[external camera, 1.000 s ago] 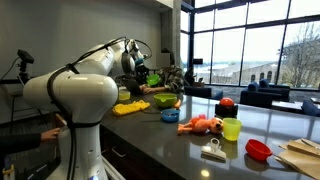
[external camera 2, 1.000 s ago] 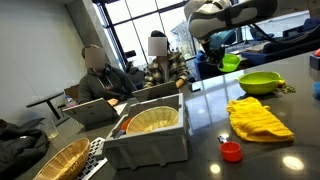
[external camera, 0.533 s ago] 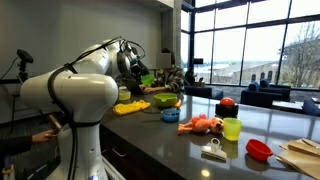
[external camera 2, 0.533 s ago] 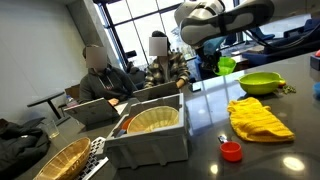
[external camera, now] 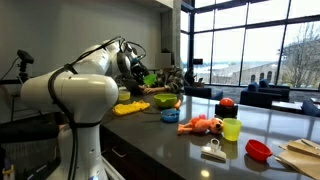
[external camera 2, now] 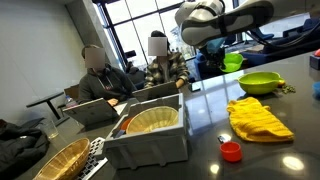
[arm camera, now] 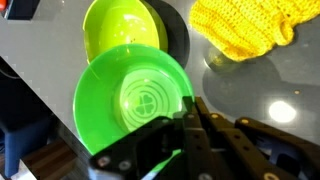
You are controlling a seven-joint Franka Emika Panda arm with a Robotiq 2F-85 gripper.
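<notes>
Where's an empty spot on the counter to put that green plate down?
For the green plate, bare counter lies between the grey bin and the yellow cloth. It is crowded around the orange toy, yellow-green cup and red bowl.

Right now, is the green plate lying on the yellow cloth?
No, the green plate is pinched at its rim by the gripper, apart from the yellow cloth.

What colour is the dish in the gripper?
The dish is bright green, clearest in the wrist view.
</notes>
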